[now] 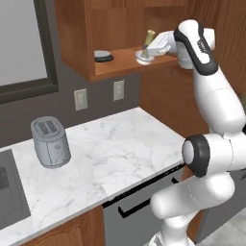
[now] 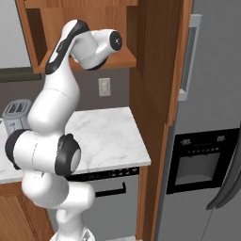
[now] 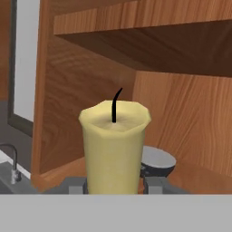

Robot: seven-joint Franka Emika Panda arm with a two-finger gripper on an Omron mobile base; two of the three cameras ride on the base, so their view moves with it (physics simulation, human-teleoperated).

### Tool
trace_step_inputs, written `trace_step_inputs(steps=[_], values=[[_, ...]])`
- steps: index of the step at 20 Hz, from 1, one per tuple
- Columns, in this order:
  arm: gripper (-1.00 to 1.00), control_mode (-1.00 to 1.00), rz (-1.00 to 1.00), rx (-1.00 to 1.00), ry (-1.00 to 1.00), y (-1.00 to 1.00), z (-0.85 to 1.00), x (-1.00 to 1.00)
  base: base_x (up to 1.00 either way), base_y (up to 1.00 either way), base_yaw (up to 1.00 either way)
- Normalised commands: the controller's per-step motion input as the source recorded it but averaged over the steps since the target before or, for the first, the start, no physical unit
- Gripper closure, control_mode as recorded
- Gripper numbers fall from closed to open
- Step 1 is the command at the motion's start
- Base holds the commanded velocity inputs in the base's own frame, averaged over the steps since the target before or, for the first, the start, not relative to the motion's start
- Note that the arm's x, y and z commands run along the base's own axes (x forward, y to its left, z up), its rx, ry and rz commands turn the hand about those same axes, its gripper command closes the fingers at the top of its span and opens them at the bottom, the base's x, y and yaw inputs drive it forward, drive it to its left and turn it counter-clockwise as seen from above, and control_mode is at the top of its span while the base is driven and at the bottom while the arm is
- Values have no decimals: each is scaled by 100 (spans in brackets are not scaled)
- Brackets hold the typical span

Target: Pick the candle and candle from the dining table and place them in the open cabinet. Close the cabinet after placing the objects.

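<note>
Gripper (image 1: 145, 52) clamps the stick candle (image 1: 149, 37) inside the cabinet (image 1: 77, 43); set its base flat on the shelf before releasing

a grey two-slot toaster (image 1: 50, 142) stands upright near the back edge of the marble counter (image 1: 115, 153), toward its left end. below the counter's front edge sits a dishwasher front (image 1: 132, 211) with a dark bar handle. two wall outlets (image 1: 80, 99) sit above the back edge. a steel fridge (image 2: 207, 141) stands at the right.
</note>
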Motion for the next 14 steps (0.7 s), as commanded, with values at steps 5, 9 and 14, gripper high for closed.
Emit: trace_step_inputs(steps=[5,9,14], values=[[100,-100,-2,0,0,9,0,22,0,0,0],[100,-100,0,0,6,5,-3,10,0,0,0],[100,-100,0,-1,1,4,-6,4,0,0,0]])
